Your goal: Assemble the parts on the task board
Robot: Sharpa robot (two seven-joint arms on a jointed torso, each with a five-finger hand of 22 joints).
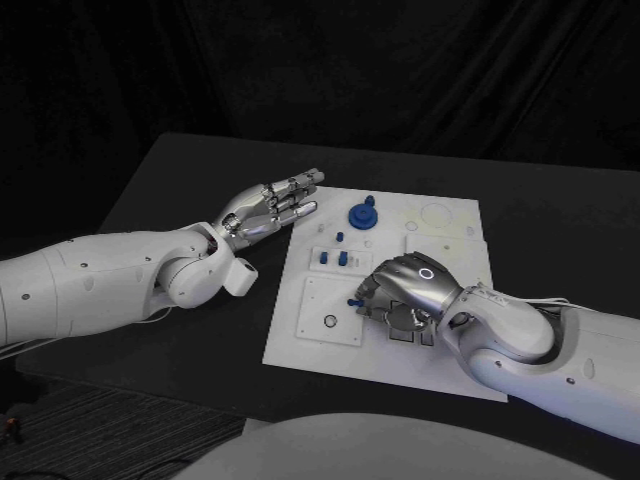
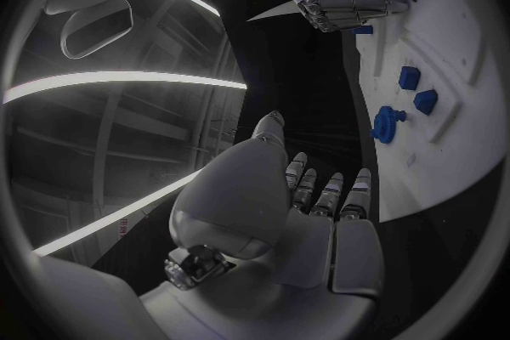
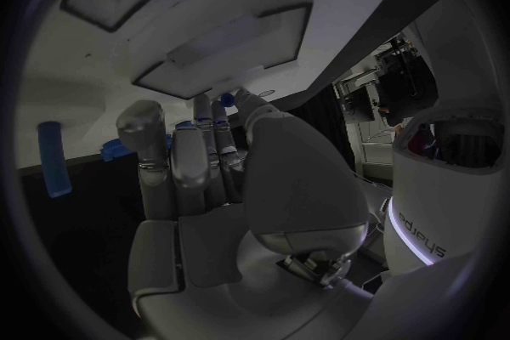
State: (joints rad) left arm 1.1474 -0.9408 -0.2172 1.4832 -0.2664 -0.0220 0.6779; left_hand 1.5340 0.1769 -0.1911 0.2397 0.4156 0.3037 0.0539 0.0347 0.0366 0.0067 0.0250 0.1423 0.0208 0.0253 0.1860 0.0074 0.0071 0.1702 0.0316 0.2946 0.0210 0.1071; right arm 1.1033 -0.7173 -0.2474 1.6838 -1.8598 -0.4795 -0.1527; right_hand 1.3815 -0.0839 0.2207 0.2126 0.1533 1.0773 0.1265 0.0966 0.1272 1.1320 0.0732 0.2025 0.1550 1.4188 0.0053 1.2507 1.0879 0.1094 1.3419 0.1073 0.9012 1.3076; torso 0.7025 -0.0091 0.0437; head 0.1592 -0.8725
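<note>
1. Your task board lies flat in the middle of the black table, between the two arms.
2. Your right hand is down on the board's near middle, knuckles up and fingers curled under. A small blue part shows at its fingertips; the hand seems to be working that piece, but you cannot tell from these views whether it actually grips it.
3. Your left hand hovers just off the board's far left edge, fingers spread and holding nothing.
4. The round blue part stands on the board's far side, near the left hand; two small blue pegs stand in a plate between it and the right hand.
5. The step in hand looks like picking up the small part. Your next move likely calls for closing your fingers on it, then lifting it out.
</note>
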